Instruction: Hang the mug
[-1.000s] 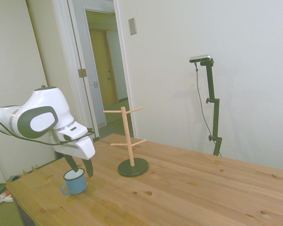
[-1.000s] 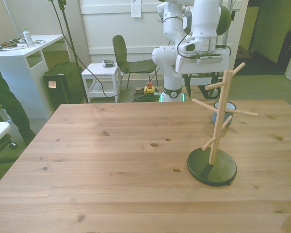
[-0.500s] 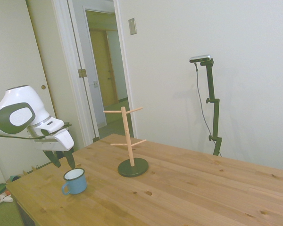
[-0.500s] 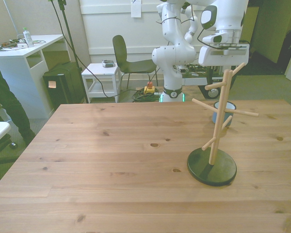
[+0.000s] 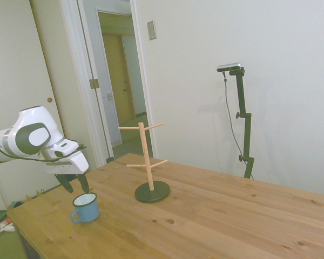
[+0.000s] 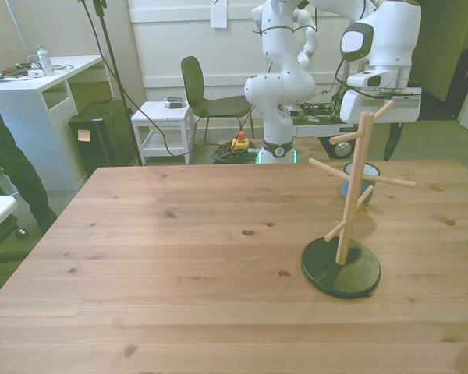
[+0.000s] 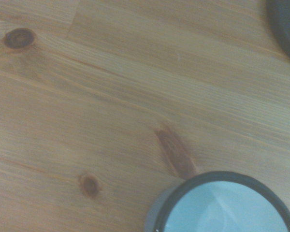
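Note:
The light-blue mug (image 5: 86, 208) stands upright on the wooden table (image 5: 216, 216) near its left end, handle toward the table's corner. In the front view the mug (image 6: 372, 171) shows partly behind the wooden peg stand (image 6: 351, 202). My gripper (image 5: 76, 185) hangs open just above the mug, a little toward the table's edge, with nothing between its fingers. In the front view the gripper (image 6: 380, 144) is partly hidden by the stand's post. The wrist view catches the mug's dark rim and white inside (image 7: 227, 208).
The peg stand (image 5: 146, 162) on its dark round base (image 5: 152, 192) stands to the right of the mug, pegs bare; its base edge (image 7: 286, 26) shows in the wrist view. A person (image 6: 1, 156) stands at the front view's left edge. A chair (image 6: 207, 97) stands beyond the table.
The arm swung away from over the mug toward the table's edge, to the front view's right, then came back slightly and lower. The gripper stayed open; the mug has not moved.

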Tool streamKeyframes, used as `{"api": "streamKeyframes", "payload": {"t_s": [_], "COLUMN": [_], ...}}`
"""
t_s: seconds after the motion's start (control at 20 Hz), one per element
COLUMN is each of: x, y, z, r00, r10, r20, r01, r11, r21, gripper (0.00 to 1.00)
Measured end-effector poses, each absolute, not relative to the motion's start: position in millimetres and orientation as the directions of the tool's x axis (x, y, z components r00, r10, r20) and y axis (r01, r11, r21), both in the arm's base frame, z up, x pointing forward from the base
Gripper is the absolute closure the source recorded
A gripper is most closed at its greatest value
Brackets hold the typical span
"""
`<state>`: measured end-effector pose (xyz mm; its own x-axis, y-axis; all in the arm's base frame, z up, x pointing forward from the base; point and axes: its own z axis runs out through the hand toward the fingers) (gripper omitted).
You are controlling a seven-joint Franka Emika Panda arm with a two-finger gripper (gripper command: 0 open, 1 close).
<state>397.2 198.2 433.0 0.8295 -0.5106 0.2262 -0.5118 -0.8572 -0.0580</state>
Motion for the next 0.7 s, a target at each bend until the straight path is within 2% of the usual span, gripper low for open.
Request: {"api": "streamKeyframes", "payload": {"t_s": [0.65,0.7], "x": [404,405], "y": [236,238], "z": [388,385], "r00": [0.845,0.846], "r10": [-0.487,-0.486], "r20": [0.221,0.218], "r01": [-0.497,-0.496], "r11": [-0.868,-0.868], "r21": [-0.013,-0.011], "gripper": [0.00,1.00]}}
